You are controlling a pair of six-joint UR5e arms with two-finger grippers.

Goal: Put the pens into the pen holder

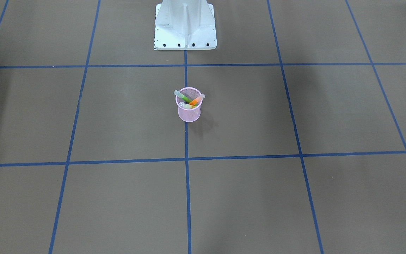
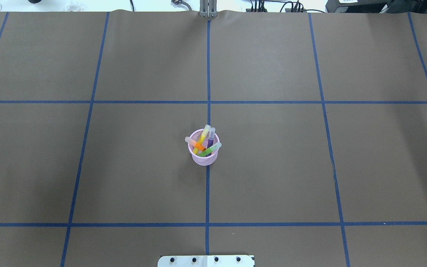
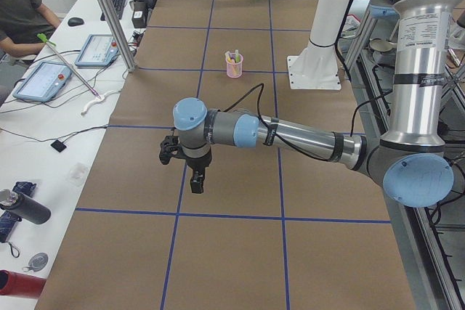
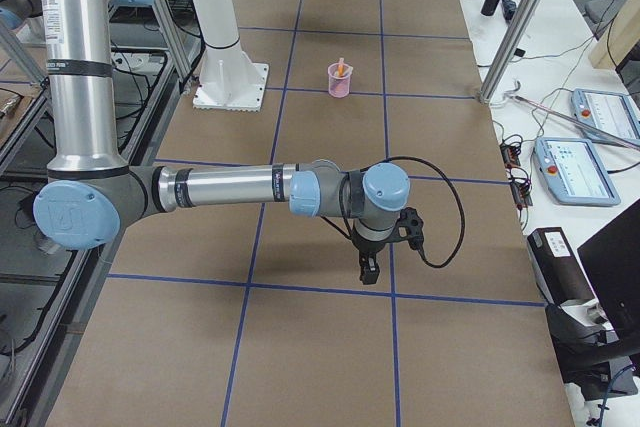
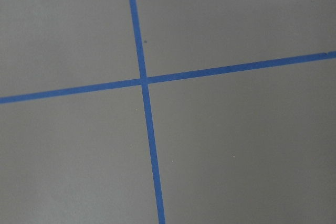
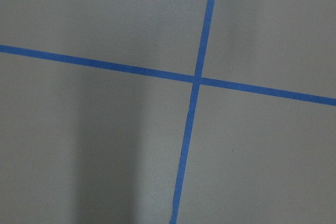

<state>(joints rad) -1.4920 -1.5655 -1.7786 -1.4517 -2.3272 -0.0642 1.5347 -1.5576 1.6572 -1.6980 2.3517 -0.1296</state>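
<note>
Table [image 2: 272, 167]: brown paper top, squared off by blue tape [image 2: 208, 193], and wide open out there.
Left arm [image 3: 290, 136]: stretched low over the table's near end in the left side view, well apart from the cup.
Right arm [image 4: 230, 187]: same pose at the opposite end, reaching out low.
Base [image 1: 185, 28]: white pedestal, bolted down just behind the centre line.
Left gripper [image 3: 197, 183]: pointing down above the paper (seen from the side only, so I cannot tell how its jaws stand).
Right gripper [image 4: 368, 269]: also pointing down, jaw state not readable either.
Pen holder [image 2: 204, 158]: pink mesh cup, upright, sitting right on the central tape line mid-table.
Pens: all in the cup, leaning crossed, pale caps up: orange pen [image 2: 198, 145], green pen [image 2: 209, 150], purple pen [image 2: 211, 140] and yellow pen [image 2: 203, 137].
</note>
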